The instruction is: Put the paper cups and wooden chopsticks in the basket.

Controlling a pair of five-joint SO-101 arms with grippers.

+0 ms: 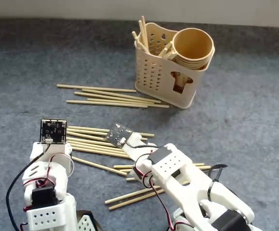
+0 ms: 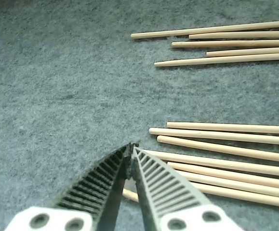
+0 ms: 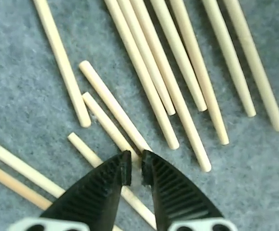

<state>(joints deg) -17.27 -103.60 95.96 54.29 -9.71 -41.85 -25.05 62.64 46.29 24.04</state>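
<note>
The grey table is carrying a basket at 1 o'clock, holding stacked cups and a few chopsticks. More are lying loose at its 8 o'clock and at centre. The left hand, at 7 o'clock, is hanging clenched on nothing. The right hand, at 6 o'clock, is down among some; grasping or not, I cannot tell.

open carpet flanks basket; chopsticks lie across front approach

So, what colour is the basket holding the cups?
The basket is cream, with rows of small slots in its walls; the high view shows it best.
</note>
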